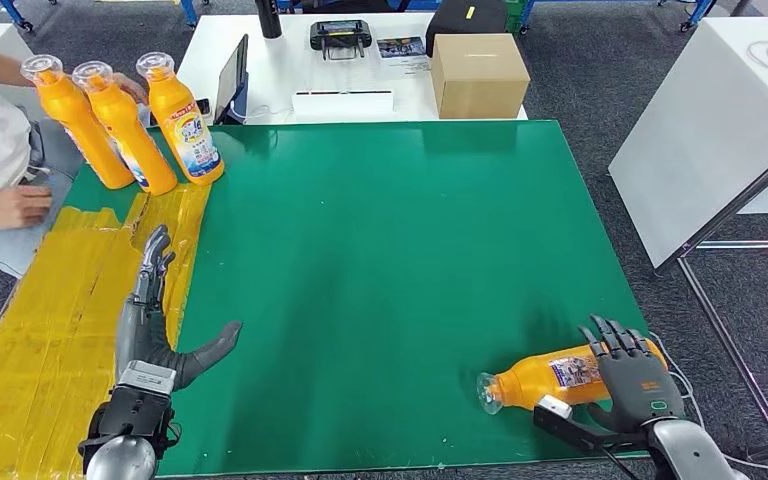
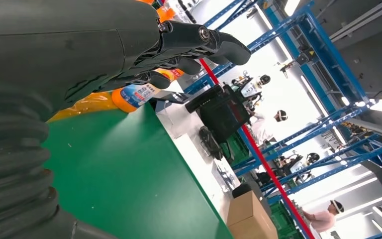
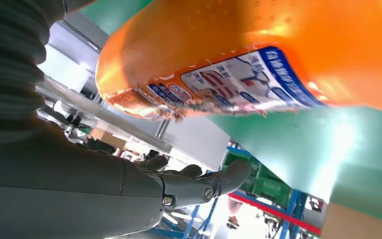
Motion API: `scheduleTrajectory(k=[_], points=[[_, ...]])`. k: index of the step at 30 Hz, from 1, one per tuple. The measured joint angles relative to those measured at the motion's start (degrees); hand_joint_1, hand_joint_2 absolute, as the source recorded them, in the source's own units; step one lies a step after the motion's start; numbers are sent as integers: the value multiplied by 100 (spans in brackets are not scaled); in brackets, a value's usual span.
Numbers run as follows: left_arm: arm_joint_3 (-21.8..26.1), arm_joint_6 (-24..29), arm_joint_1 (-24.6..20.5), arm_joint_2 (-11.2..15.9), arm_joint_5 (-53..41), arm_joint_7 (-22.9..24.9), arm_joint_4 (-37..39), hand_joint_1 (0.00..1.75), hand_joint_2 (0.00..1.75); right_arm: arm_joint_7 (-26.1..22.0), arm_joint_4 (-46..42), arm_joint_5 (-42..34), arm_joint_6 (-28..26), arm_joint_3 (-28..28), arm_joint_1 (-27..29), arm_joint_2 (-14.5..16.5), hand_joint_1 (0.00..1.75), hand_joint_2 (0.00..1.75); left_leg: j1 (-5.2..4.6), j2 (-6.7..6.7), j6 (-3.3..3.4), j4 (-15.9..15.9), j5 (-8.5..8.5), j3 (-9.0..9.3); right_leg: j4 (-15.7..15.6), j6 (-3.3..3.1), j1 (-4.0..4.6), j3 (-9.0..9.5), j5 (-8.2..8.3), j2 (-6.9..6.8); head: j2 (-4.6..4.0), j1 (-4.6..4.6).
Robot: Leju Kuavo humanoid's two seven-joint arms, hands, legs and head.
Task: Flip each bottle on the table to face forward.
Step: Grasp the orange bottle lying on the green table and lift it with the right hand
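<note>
Standing at your far left, three bottles (image 1: 125, 125) look finished, labels mostly forward, while the left hand (image 1: 150, 320) lies flat, fingers spread, holding nothing. One lying bottle (image 1: 560, 377) remains near the tabletop (image 1: 380, 250) edge, with your right hand (image 1: 635, 375) draped over it; whether it grips, you cannot tell.

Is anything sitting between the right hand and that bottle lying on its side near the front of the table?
Nothing visible. The right hand is already over the lying bottle, with its fingers draped across the bottle's base end, on bare green table.
</note>
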Motion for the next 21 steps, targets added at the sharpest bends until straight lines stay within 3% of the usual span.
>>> scheduleTrajectory(k=[21], points=[[-2, -115, -92, 0, 219, 57, 82, 0, 175, 9, 541, -90, 308, -250, -196, 11, 0, 175, 0, 0, 0, 0, 0, 1, 0, 0, 0, 0, 0, 1, 0, 1]])
